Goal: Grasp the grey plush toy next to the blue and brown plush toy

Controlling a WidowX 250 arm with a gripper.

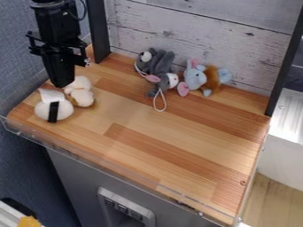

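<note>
The place looks like a robot lab: a black robot arm (54,22) hangs over a toy-kitchen wood-block counter (160,137) with a whitewashed plank backboard (201,26), beside a blue-grey textured wall (17,66).

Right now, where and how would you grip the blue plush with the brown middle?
Probably by the brown middle: it is rounded, between the blue head and blue end. Come from above, slightly from the front; the plank wall is close behind.
</note>
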